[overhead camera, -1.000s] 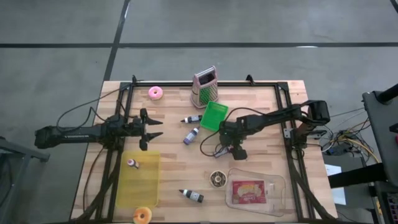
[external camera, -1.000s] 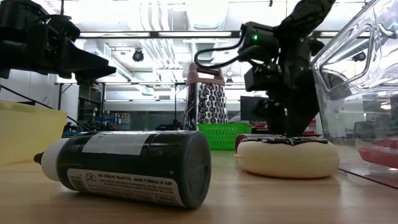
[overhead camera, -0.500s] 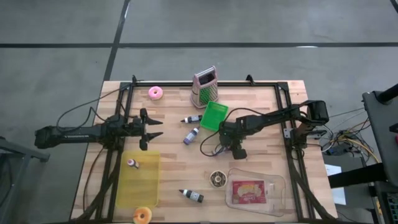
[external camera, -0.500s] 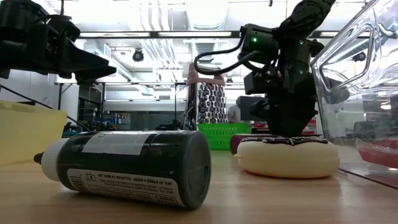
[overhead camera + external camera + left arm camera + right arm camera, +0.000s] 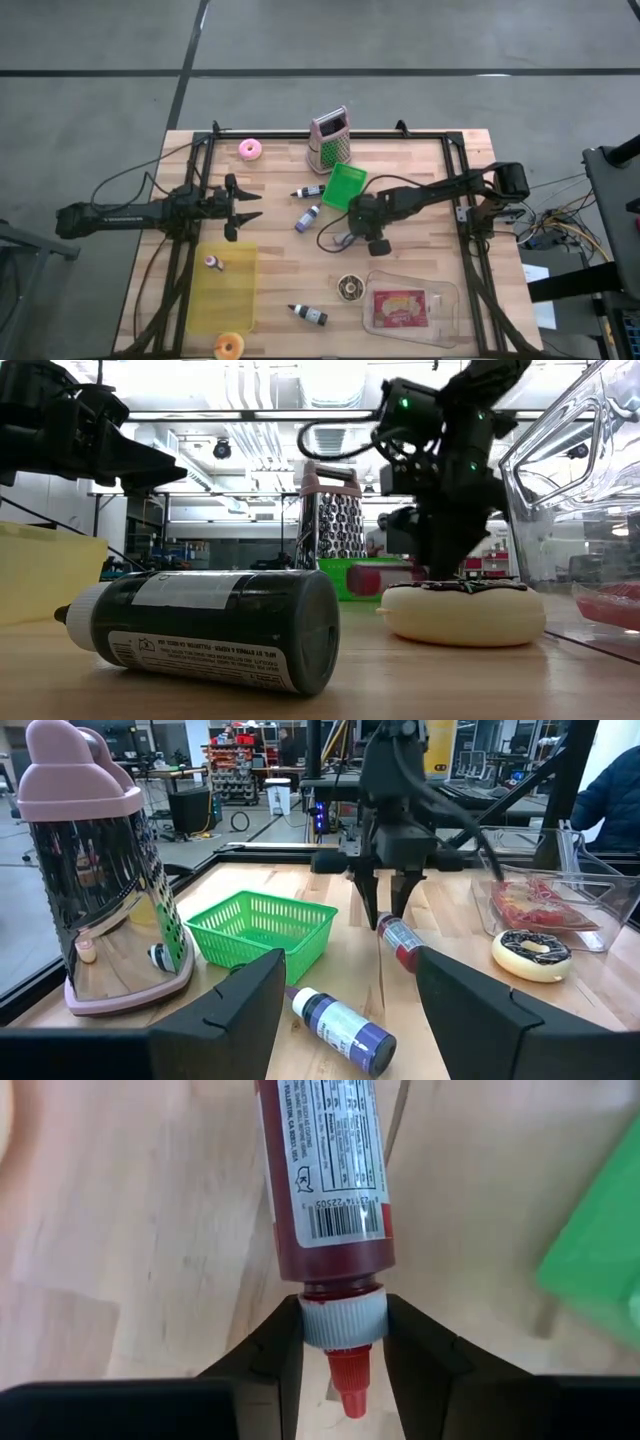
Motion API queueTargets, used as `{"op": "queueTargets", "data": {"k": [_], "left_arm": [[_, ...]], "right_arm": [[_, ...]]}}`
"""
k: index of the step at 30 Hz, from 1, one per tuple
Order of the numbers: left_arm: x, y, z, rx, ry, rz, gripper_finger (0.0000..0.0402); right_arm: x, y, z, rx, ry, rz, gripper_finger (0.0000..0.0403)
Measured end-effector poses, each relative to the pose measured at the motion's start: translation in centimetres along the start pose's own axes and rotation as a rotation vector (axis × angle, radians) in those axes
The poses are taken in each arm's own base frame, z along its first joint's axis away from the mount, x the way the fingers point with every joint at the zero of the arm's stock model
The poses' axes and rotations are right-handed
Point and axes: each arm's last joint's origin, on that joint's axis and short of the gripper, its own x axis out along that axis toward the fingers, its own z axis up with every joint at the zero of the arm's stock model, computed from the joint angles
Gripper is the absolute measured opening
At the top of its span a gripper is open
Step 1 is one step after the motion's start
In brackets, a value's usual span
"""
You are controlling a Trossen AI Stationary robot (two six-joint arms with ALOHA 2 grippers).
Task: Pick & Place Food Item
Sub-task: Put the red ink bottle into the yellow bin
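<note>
1. My right gripper (image 5: 343, 1342) is clamped on the white cap end of a red bottle (image 5: 323, 1175), one finger either side of the cap, red nozzle pointing back between them.
2. From above, that right gripper (image 5: 362, 222) sits mid-table, just near of the green basket (image 5: 345, 186); the bottle itself is mostly hidden under the arm there.
3. In the left wrist view the red bottle (image 5: 402, 942) hangs tilted from the right gripper (image 5: 388, 915), its lower end at or just above the wood (I cannot tell whether it touches).
4. My left gripper (image 5: 245, 207) waits at the left side of the table (image 5: 420, 170), fingers spread wide, nothing between them.
5. A chocolate doughnut (image 5: 349, 288) lies near of the right gripper, beside the clear tray (image 5: 448, 300).
6. A purple bottle (image 5: 308, 217) lies left of the basket, and the grater (image 5: 330, 140) stands upright at the far edge.
</note>
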Motion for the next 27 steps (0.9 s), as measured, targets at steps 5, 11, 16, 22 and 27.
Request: {"op": "queueTargets", "data": {"k": [5, 11, 16, 22, 27], "left_arm": [[0.0, 0.0, 0.0, -0.001, -0.001, 0.0, 0.0229], [0.0, 0.0, 0.1, -0.031, -0.007, -0.001, 0.0229], [0.0, 0.0, 0.4, -0.101, -0.015, -0.002, 0.0229], [0.0, 0.0, 1.3, -0.203, -0.04, -0.022, 0.0229], [-0.1, -0.1, 1.8, -0.246, -0.05, -0.05, 0.0229]], "right_arm": [[-1.5, 0.2, 1.9, -0.024, -0.022, -0.054, 0.0101], [-3.8, 0.4, 4.4, -0.067, -0.062, -0.164, 0.0101], [-5.5, 0.4, 6.0, -0.115, -0.09, -0.275, 0.0101], [-6.5, 0.2, 6.9, -0.19, -0.094, -0.395, 0.0101], [-6.6, -0.1, 7.4, -0.241, -0.111, -0.475, 0.0101]]}}
